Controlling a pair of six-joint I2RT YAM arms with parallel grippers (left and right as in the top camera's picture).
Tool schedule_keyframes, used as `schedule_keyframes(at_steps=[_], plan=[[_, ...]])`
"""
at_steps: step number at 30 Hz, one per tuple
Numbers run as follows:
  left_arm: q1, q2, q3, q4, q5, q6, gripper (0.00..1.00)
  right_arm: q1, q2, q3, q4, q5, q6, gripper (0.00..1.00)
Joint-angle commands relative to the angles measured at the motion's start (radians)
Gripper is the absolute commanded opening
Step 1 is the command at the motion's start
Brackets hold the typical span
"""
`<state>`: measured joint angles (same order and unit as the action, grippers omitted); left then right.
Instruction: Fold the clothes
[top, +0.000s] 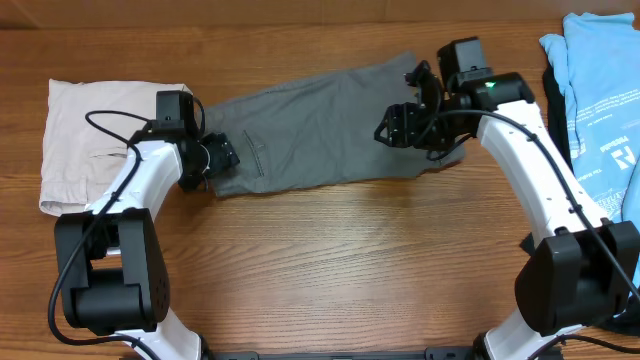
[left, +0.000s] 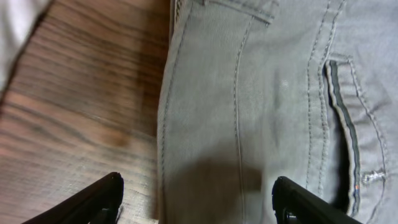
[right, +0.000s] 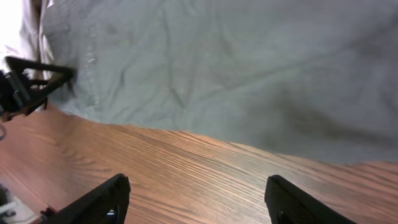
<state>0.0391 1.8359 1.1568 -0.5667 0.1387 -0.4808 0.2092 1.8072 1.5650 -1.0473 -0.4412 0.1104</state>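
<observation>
Shorts (top: 320, 120) lie flat, long axis left-right, spanning between both pincers. Left pincer (top: 215, 158) released, empty, over their left end. Right pincer (top: 405, 125) released, empty, over their right end. Neither is nearer.

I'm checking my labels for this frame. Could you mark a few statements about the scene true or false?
1. The grey shorts lie spread out on the table. True.
2. The left gripper is clamped on the shorts. False: its jaws stand open, holding nothing.
3. The right gripper is open. True.
4. The beige shorts lie on top of the grey shorts. False: they lie beside them, wood showing between.
</observation>
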Motion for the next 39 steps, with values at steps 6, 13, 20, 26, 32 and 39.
schedule_keyframes(at_steps=[6,13,20,26,32,39], plan=[[-0.010,0.008,-0.089,0.149,0.024,-0.059,0.78,0.068,-0.005,0.007,0.048,-0.005,-0.006,0.75],[-0.030,0.031,-0.109,0.254,0.023,-0.059,0.75,0.084,-0.005,0.007,0.066,-0.005,-0.006,0.75],[-0.052,0.163,-0.109,0.299,0.019,-0.074,0.70,0.084,-0.005,0.007,0.069,-0.005,-0.006,0.75],[-0.042,0.174,-0.109,0.291,0.031,-0.077,0.41,0.084,-0.005,0.007,0.074,-0.005,-0.006,0.75],[-0.042,0.172,-0.098,0.283,0.046,-0.075,0.05,0.084,-0.005,0.007,0.091,-0.005,-0.009,0.69],[-0.041,0.109,-0.004,0.172,0.045,0.007,0.04,0.084,0.008,0.007,0.143,-0.006,0.142,0.24]])
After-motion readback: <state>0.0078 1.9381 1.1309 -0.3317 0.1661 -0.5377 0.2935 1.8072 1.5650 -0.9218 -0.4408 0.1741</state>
